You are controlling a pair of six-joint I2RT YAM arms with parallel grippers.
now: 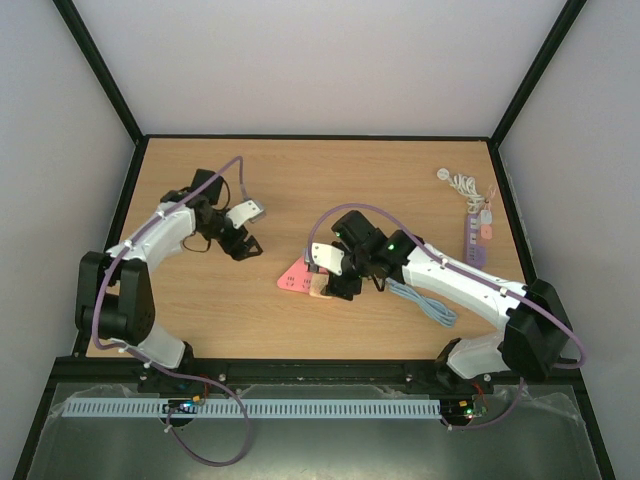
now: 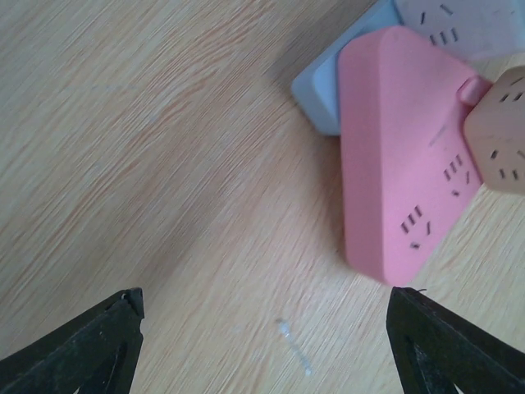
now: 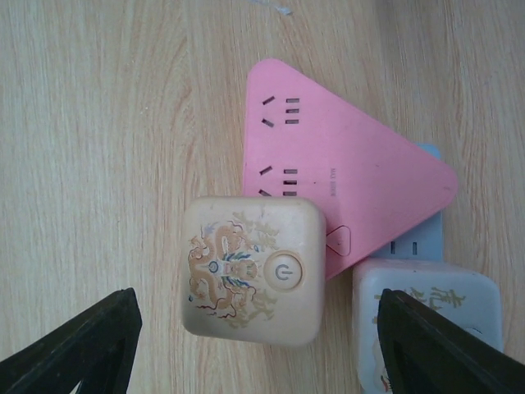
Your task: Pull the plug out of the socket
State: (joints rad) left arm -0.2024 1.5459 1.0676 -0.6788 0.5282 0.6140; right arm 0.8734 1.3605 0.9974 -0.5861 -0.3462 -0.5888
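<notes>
The small print on the pink socket (image 3: pixel 353 164) is too fine for us to read. The beige plug (image 3: pixel 250 271) bears a dragon drawing and a power-symbol button. In the right wrist view the socket's straight edge runs 12 to 6, with its tip toward 3 o'clock. The plug sits at its 7 o'clock corner, mid-way across the worktop (image 1: pixel 300 180). We see the left claw (image 2: pixel 262 304) and right claw (image 3: pixel 258 294) open, gripping nothing.
</notes>
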